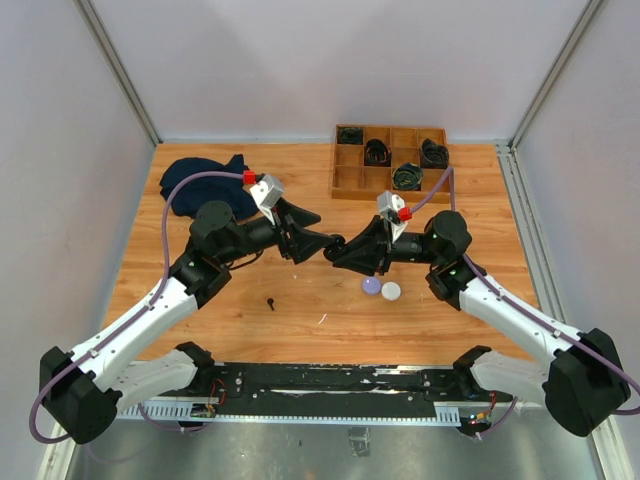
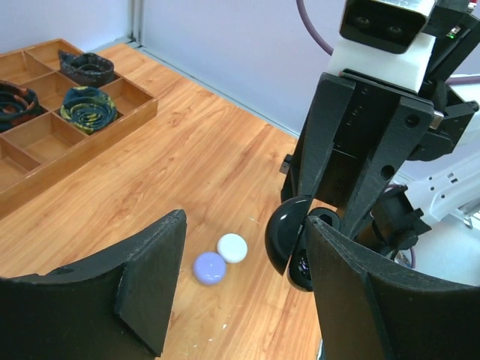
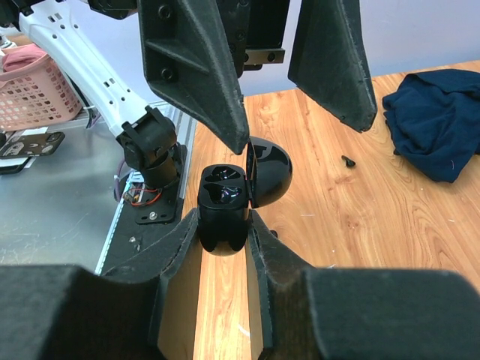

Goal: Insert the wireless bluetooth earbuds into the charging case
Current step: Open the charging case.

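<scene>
The charging case (image 3: 223,225) is glossy plastic, the table (image 1: 250,330) smooth wood.

Black case (image 3: 223,214): glossy, rounded, with its lid swung wide open on the hinge to one side. It is held off the table, its lower half clamped between the fingers of the right gripper (image 3: 223,232).
Case wells: two dark hollows show inside; whether buds sit in them cannot be told.
Black earbud (image 1: 270,302): tiny and stemmed, lying alone on the wood, well apart from the case.
</scene>
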Motion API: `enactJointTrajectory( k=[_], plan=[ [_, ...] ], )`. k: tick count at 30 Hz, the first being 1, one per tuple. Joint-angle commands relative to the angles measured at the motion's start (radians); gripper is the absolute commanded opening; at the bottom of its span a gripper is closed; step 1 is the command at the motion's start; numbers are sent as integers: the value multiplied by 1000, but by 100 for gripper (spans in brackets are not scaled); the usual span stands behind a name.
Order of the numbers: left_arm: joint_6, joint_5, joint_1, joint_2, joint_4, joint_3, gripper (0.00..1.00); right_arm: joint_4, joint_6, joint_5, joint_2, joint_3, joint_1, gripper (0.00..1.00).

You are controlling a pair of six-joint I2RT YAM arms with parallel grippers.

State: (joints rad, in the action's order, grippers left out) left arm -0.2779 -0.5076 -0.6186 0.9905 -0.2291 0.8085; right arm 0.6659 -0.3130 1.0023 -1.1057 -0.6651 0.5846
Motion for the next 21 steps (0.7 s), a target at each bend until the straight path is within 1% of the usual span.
enactJointTrajectory(
  k=[1,6,9,13,21],
  plan=[
    [-2,32,3,-8,6,37,70,9,17,17,26,-18,16,11],
    [-10,30,5,-19,8,39,74,-11,42,-2,26,-16,15,11],
    [-8,57,5,-47,49,46,78,-3,77,-24,26,0,15,10],
    [-7,151,5,-77,173,68,81,55,126,-49,38,42,16,10],
    [-133,417,5,-95,503,89,83,136,203,-89,38,128,18,9]
  ],
)
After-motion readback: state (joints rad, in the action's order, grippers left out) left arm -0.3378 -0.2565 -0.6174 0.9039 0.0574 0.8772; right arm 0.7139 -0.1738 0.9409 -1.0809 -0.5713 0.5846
